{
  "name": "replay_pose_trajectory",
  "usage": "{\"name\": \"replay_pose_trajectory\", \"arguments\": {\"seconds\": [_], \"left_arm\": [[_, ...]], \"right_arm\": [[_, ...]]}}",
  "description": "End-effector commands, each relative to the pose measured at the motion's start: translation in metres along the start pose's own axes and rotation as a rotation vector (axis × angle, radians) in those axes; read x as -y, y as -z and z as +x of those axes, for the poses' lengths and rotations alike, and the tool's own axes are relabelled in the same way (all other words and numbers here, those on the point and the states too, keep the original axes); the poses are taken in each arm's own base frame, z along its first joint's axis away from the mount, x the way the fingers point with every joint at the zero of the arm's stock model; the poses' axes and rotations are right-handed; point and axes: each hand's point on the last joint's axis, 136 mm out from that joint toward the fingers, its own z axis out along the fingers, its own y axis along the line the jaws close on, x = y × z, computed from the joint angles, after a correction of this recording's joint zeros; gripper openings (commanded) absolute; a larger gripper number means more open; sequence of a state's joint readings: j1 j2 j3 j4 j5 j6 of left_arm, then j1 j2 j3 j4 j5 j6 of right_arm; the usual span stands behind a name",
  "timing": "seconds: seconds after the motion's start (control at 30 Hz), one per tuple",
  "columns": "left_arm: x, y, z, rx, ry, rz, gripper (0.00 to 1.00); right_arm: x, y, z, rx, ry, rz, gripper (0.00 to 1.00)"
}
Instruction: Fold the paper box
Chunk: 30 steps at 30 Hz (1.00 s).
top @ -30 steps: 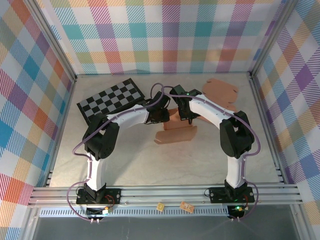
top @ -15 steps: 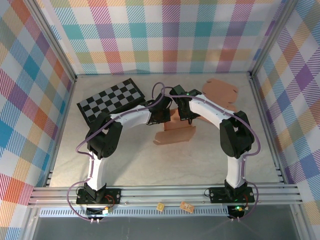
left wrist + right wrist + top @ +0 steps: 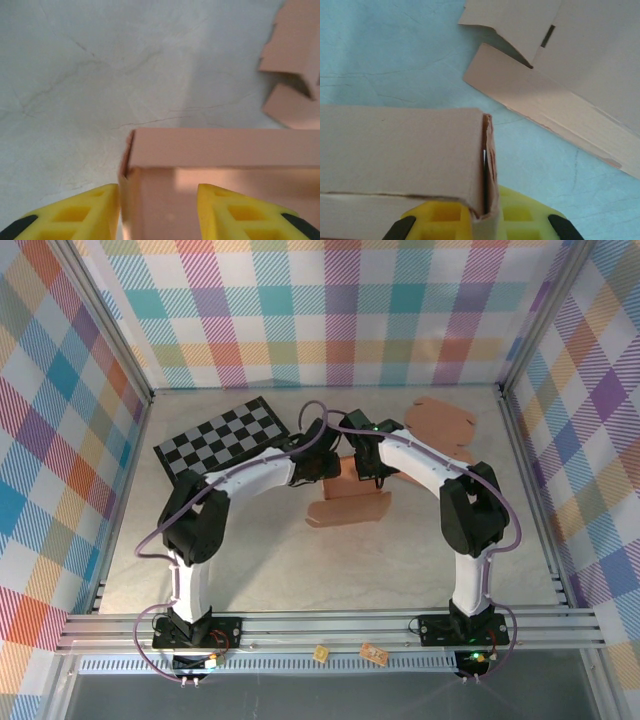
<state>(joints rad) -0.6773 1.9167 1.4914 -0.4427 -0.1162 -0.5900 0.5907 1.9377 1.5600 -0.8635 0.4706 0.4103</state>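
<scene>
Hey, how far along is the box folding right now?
Partway. Done: one wall of the box stands, with a corner formed. In hand: the right pincer is shut on a doubled-over wall edge; the left pincer stands open astride the corner. Left: from above the box looks unclosed, and the flat sheets behind it lie unfolded.

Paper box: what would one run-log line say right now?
paper box: partly folded | left gripper: open, astride its wall | right gripper: shut on its wall

Pastel plaid walls [image 3: 330, 310], pale scuffed tabletop [image 3: 270, 560], aluminium rails [image 3: 330, 630] along near edge
</scene>
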Motion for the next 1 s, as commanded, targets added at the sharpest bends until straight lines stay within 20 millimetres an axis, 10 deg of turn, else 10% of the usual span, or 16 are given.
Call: {"name": "replay_pose_trajectory", "arguments": {"seconds": [0.0,0.5,0.97], "left_arm": [[0.014,0.055,-0.03,0.076,0.028,0.058,0.45],[-0.04,0.111,-0.014,-0.02,0.051,-0.025,0.44],[-0.052,0.203,-0.079,0.289,0.104,-0.067,0.44]], "right_arm": [[-0.009,0.012,-0.009,0.058,-0.018,-0.068,0.0],[-0.022,0.015,-0.022,0.048,-0.18,-0.182,0.0],[-0.038,0.023,0.054,-0.499,-0.947,-0.086,0.0]]}}
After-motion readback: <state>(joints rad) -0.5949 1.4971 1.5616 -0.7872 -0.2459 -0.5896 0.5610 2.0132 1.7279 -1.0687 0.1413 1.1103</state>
